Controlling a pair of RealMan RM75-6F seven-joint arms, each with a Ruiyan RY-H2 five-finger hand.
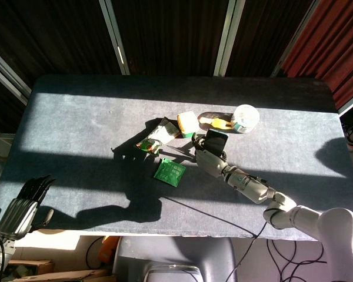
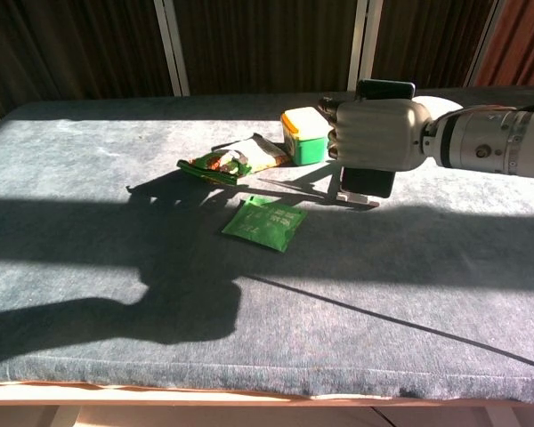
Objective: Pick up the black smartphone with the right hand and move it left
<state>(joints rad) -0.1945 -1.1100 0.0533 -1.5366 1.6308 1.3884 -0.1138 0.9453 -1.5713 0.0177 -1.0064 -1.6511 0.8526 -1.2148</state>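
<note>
My right hand grips the black smartphone upright, above the table and just right of the green packet. The phone's top edge sticks out above the fingers and its lower end hangs below them. In the head view the same hand holds the phone near the table's middle. My left hand hangs off the table's front left corner with its fingers apart, holding nothing.
A green tub with a yellow lid and a snack bag lie behind the packet. A white round tub stands upright further right. A thin shadow crosses the grey tabletop at the front.
</note>
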